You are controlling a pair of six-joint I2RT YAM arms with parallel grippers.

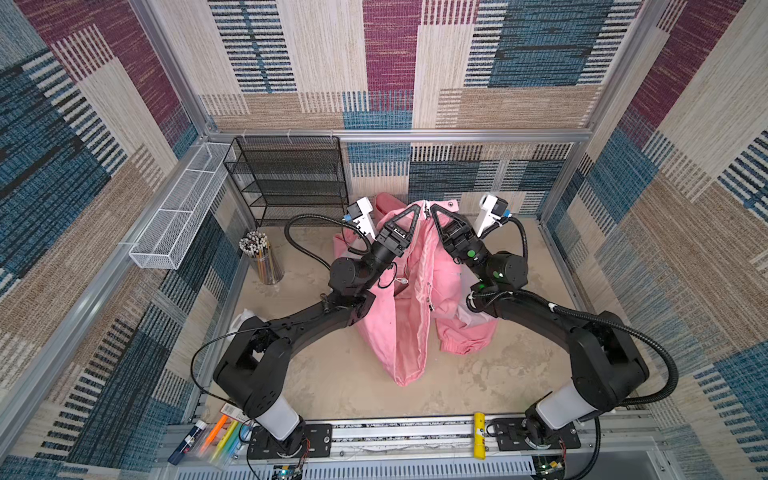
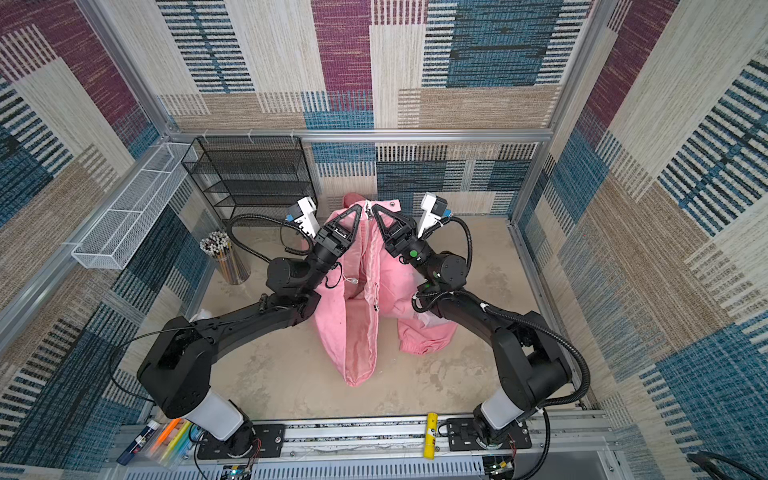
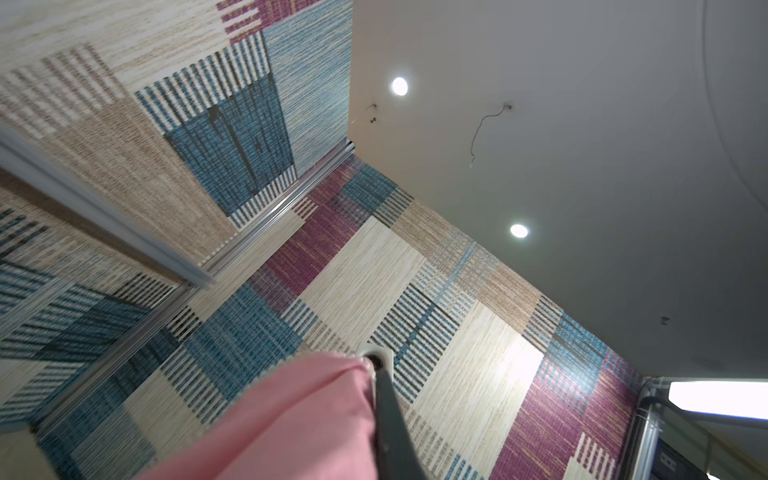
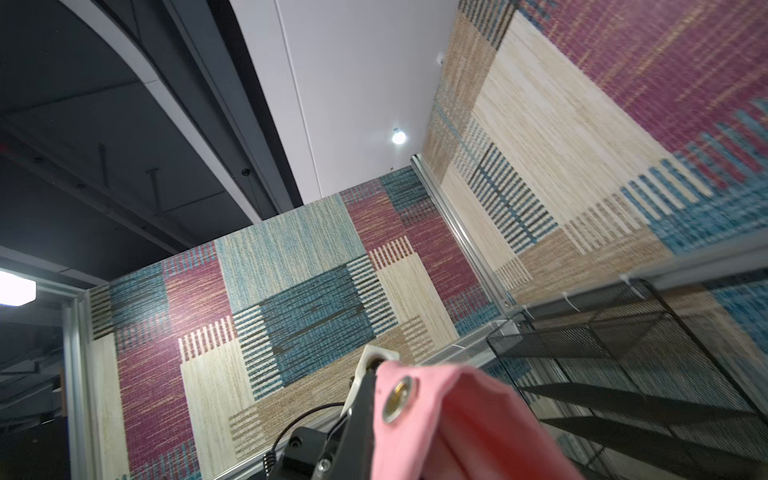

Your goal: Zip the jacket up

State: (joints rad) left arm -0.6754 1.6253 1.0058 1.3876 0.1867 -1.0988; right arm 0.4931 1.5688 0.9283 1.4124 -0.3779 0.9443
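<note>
jacket (image 1: 409, 316): hangs from my claws, hem slumped on counter (image 1: 324, 374) | left claw (image 1: 417, 209): clenched on top edge beside zipper (image 1: 427, 214) | right claw (image 1: 433, 209): clenched on opposite edge by snap (image 4: 397, 397) | handling, my guess: light, limp, slippery; grip the firmer zipper tape

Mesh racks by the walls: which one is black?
The tiered shelf rack at the back; the long narrow basket beside it is white.

Bench (image 1: 490, 374) lies open along the near side, in front of the jacket (image 1: 409, 316) hem and to its right. Back left corner obstructed: black mesh shelf (image 1: 291, 183), pencil cup (image 1: 262, 259) just before it, white wire basket (image 1: 174, 224) along the left wall.
</note>
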